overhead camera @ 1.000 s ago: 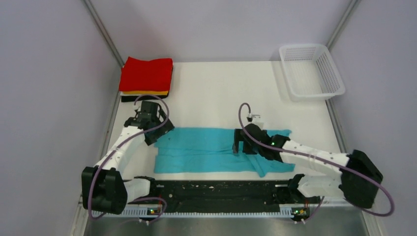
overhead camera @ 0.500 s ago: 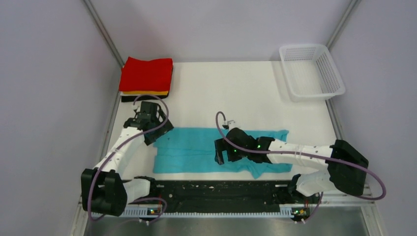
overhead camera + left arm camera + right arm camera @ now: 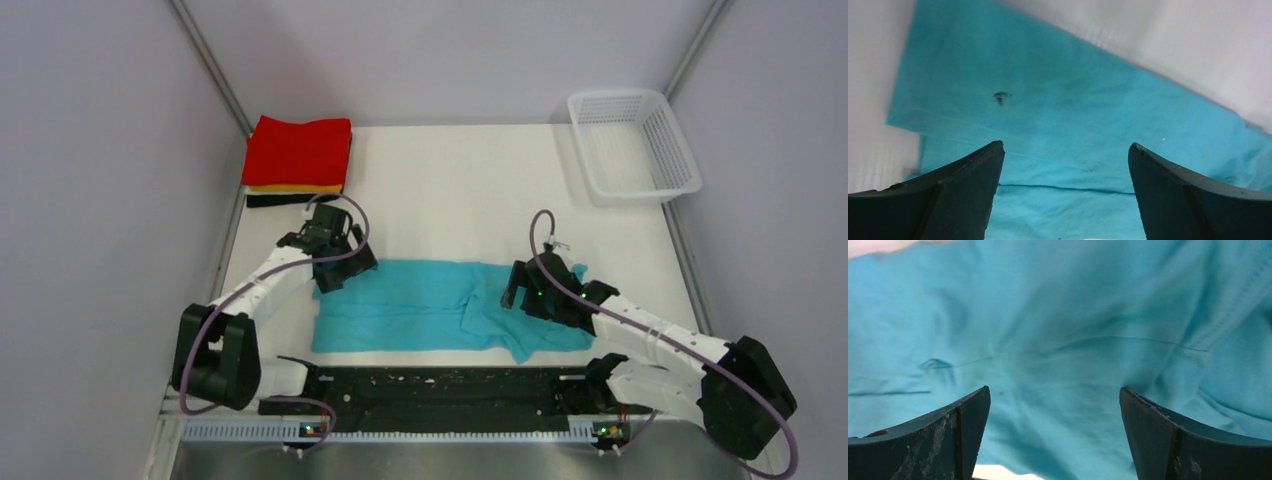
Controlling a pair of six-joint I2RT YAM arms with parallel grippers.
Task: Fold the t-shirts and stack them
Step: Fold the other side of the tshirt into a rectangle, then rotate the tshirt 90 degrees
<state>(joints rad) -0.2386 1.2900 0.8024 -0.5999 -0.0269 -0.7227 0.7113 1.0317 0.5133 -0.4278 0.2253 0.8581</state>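
Observation:
A turquoise t-shirt [image 3: 420,305] lies folded into a long strip across the near middle of the table, with a rumpled flap toward its right end. It fills both wrist views [image 3: 1068,115] [image 3: 1058,340]. My left gripper [image 3: 340,268] hovers over the strip's far left corner, open and empty [image 3: 1066,150]. Over the right part of the shirt my right gripper [image 3: 525,288] also stands open with nothing between its fingers [image 3: 1054,392]. A stack of folded t-shirts, red [image 3: 298,152] on top of orange and black, sits at the far left.
A white mesh basket [image 3: 632,146] stands at the far right corner. Grey walls close in the table [image 3: 460,190] on the left, back and right. A black rail [image 3: 440,385] runs along the near edge between the arm bases.
My right gripper swept left over the shirt, then came back right. The left gripper moved right onto the shirt's far left corner.

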